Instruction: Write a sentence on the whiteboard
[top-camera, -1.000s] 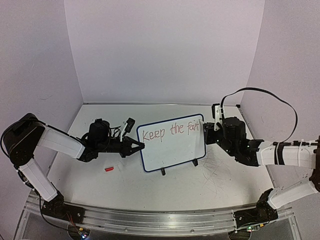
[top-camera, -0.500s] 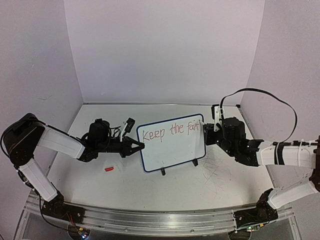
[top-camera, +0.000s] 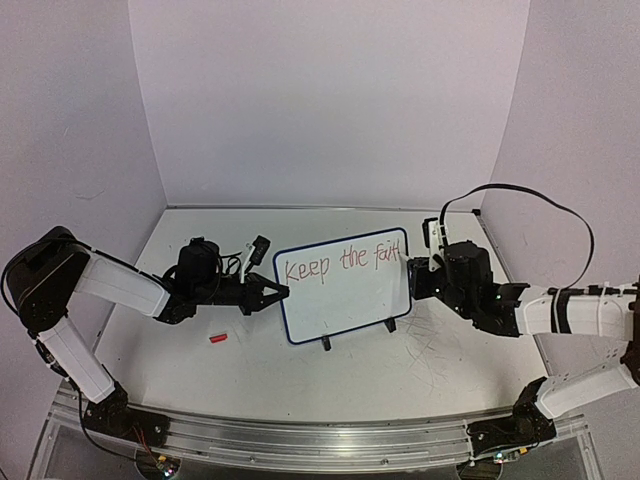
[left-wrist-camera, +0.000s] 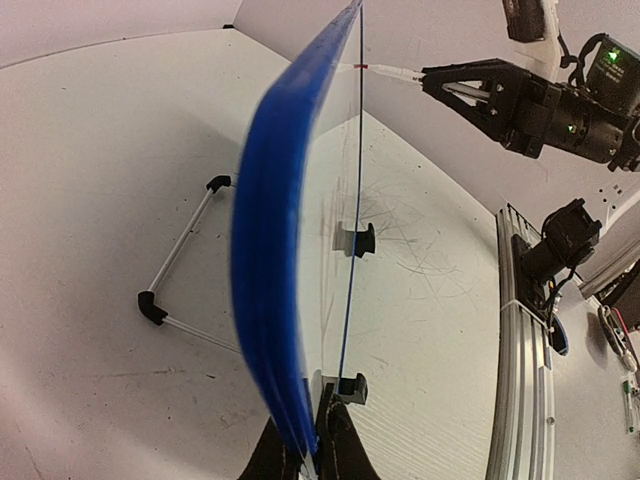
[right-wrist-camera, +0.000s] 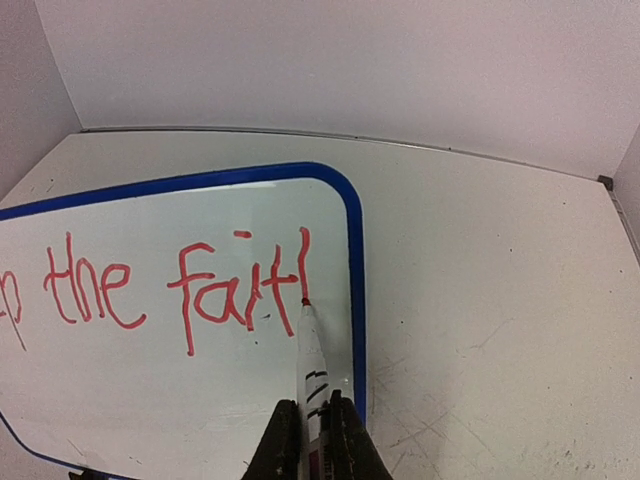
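Note:
The whiteboard (top-camera: 345, 290) stands tilted on two black clip feet mid-table, blue-rimmed. Red letters (top-camera: 340, 262) on it read "Keep the fait" plus one upright stroke. My left gripper (top-camera: 272, 294) is shut on the board's left edge; in the left wrist view the blue rim (left-wrist-camera: 270, 260) runs edge-on from between my fingers. My right gripper (top-camera: 415, 268) is shut on a white marker (right-wrist-camera: 312, 360). Its red tip touches the board at the foot of the last stroke (right-wrist-camera: 303, 265), just left of the right rim (right-wrist-camera: 357, 290).
A small red marker cap (top-camera: 218, 339) lies on the table left of the board. Grey scratch marks (top-camera: 432, 340) cover the tabletop at the right. A wire stand (left-wrist-camera: 180, 262) shows behind the board in the left wrist view. White walls enclose the table.
A new upright red stroke has appeared after "fait". My right gripper with the marker has moved slightly down and towards the board's right edge. The left arm has not moved.

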